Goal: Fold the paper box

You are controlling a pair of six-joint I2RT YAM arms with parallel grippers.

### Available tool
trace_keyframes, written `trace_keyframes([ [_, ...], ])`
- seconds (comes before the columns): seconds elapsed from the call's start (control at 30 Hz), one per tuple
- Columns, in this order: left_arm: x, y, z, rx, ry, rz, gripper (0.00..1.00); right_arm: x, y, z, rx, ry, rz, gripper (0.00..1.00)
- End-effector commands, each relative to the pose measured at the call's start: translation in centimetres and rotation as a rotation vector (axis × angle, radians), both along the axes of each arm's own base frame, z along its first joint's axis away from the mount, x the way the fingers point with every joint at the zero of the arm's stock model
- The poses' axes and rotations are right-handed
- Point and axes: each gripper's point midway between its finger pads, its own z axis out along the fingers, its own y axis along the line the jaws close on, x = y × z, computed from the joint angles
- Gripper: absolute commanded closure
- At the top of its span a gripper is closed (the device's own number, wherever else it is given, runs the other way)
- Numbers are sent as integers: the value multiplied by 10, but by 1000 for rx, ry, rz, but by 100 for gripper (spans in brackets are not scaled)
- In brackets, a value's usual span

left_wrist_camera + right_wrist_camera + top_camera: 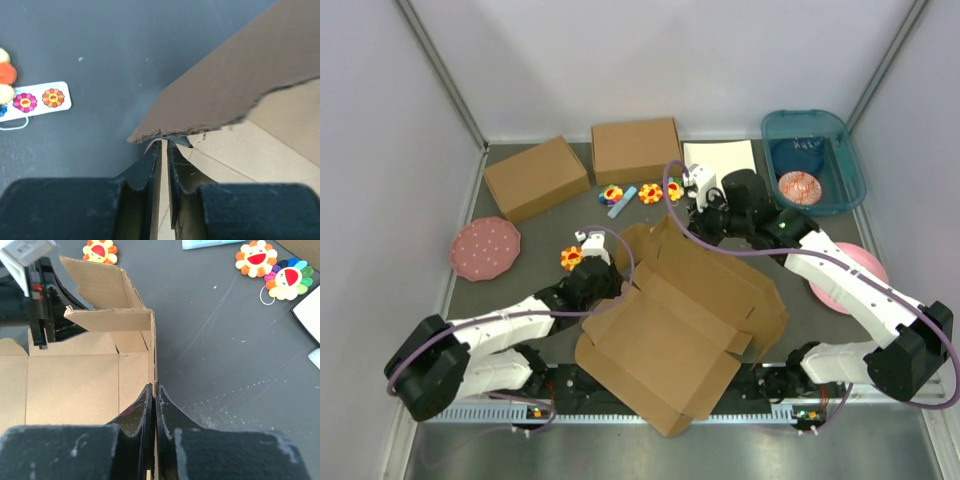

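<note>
Lying half-folded by the near edge of the table (535, 262), the paper box (680, 330) is clamped at one wall by the right gripper (154, 387), so cardboard could be torn if pulled unevenly.

A robot lab cell: white panel walls (670, 60), aluminium frame posts (440, 70), 2 robot arms (510, 325) (850, 285) bolted to a dark-matted table (530, 262)

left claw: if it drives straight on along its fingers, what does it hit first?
Most likely the paper box: the ragged edge of its raised flap hangs just beyond the left claw tips. Depth is unclear; if the claw slips under the flap, the dark table comes next.
</note>
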Motion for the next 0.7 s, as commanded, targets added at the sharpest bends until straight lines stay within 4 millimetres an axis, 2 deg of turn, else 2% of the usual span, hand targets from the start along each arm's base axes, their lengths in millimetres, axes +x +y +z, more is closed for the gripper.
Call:
trace_keyframes([
  [0.0, 14, -14, 7, -48, 3, 44, 85, -3, 5, 16, 42, -41, 17, 100],
  [0.13, 17, -21, 2, -53, 20, 31, 85, -5, 6, 16, 44, -39, 24, 100],
  [0.33, 18, -40, 14, -113, -21, -36, 83, -6, 8, 15, 42, -38, 31, 100],
  [0.53, 6, -66, 22, -153, -67, -170, 84, -6, 10, 13, 37, -32, 34, 100],
  [0.67, -5, -75, 16, -124, -66, -234, 85, -7, 11, 9, 32, -23, 36, 100],
])
